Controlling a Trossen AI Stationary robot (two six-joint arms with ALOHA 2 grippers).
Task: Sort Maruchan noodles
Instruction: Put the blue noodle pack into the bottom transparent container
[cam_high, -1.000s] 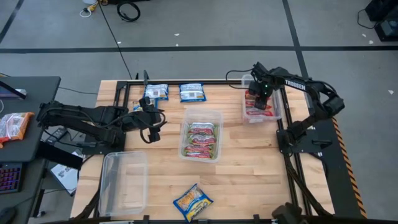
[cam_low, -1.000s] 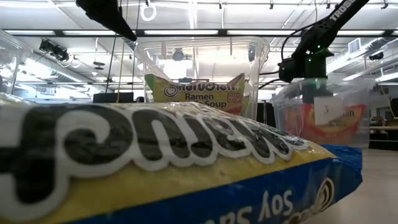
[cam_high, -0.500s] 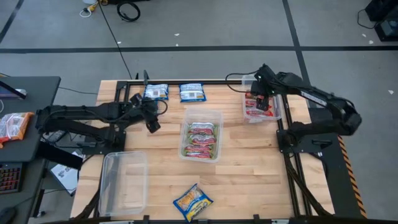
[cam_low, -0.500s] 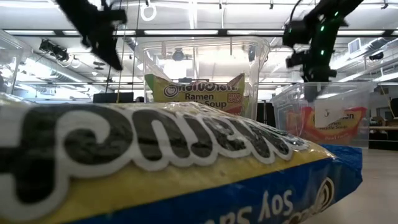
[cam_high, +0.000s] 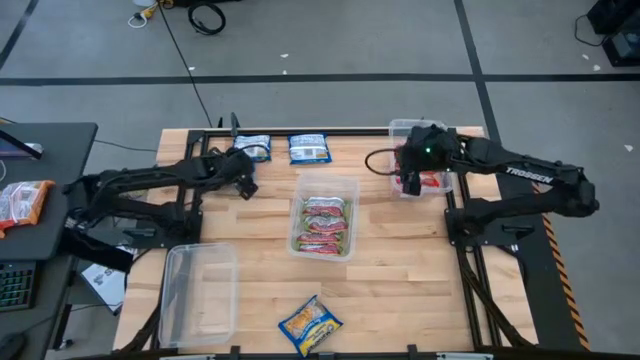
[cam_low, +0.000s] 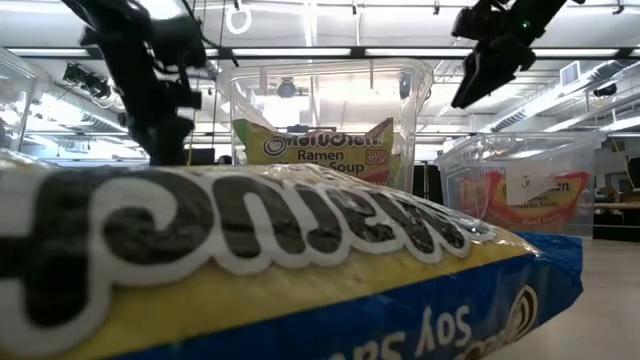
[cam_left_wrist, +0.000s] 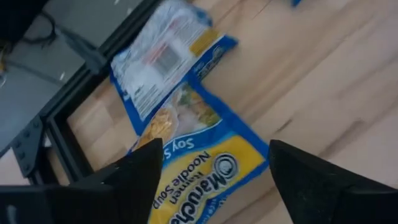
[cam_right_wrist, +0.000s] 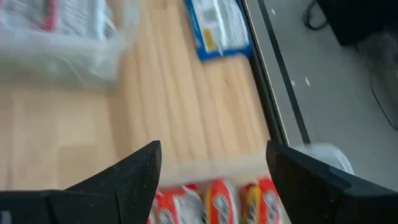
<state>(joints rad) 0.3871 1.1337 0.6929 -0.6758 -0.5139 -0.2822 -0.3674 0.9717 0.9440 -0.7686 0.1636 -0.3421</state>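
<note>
Left gripper (cam_high: 243, 185) spread wide and empty, poised just over a blue-and-yellow packet (cam_left_wrist: 193, 168) at the bench's (cam_high: 400, 280) far left edge, with a second such packet (cam_high: 309, 148) lying close beside. Right gripper (cam_high: 410, 183) likewise spread and empty, hovering at the near edge of the far-right tub (cam_high: 442, 178), red-and-white packets (cam_right_wrist: 214, 200) showing inside it. Farther out: a middle tub (cam_high: 345, 185) holding the silvery green-pink packets (cam_high: 323, 224), an empty-looking tub (cam_high: 200, 292) at the near left, another blue packet at the far edge, and one more blue-and-yellow packet (cam_high: 311, 324) alone at the near edge, filling most of the low view. Judging by layout, reds and green-pinks already binned, blues still loose, four in all, probably bound for the near-left tub. Risks from here: a flat, crinkly packet offering little to pinch, so a descent too shallow likely to close on air, too deep likely to jam fingertips into the wood; the two far-left packets near enough together to be nudged or dragged as a pair; a slack grip letting slick plastic slip out mid-carry short of the tub.
</note>
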